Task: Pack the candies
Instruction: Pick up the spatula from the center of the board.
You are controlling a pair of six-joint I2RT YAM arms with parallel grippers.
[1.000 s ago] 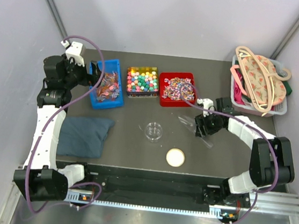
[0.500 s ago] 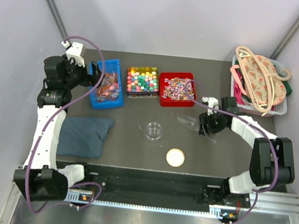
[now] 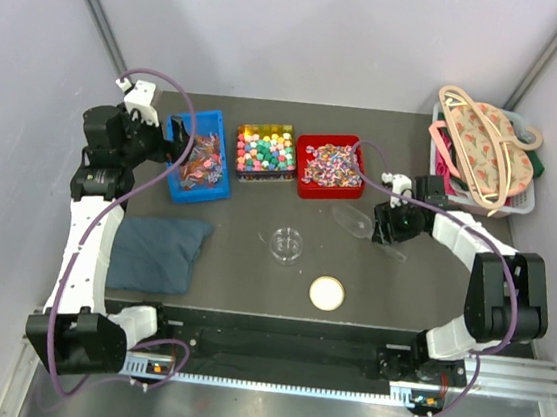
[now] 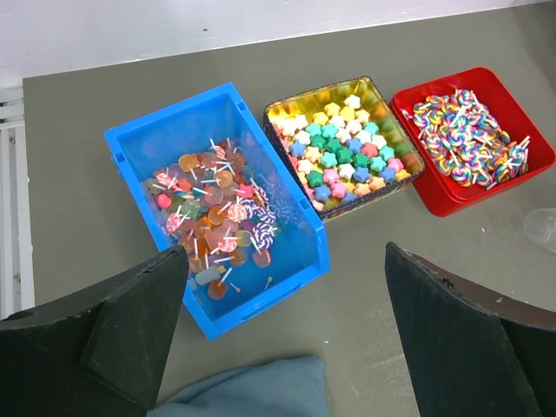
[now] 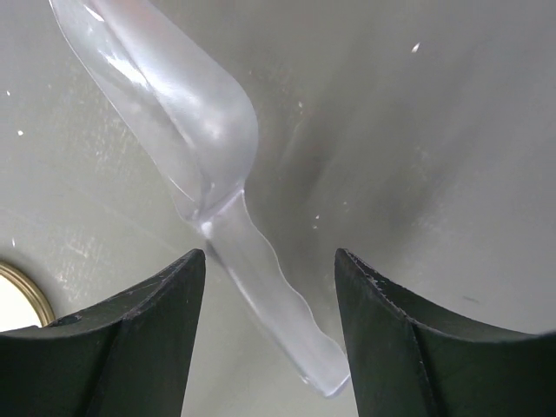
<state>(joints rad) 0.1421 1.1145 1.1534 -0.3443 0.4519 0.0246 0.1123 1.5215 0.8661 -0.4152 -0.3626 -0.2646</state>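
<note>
Candies (image 4: 343,148) sit in three containers in a row along the far edge of the tabletop (image 3: 242,265): blue bin (image 4: 269,300) nearest the far left corner, gold tray (image 4: 300,106) in the middle, red bin (image 4: 486,193) beside it. Left gripper (image 4: 287,261) hangs over the blue bin's left wall, jaws spread wide, holding nothing. Right gripper (image 5: 269,256) is low over the right half of the tabletop, jaws apart, straddling the handle of a clear scoop (image 5: 174,113) without clamping it
</note>
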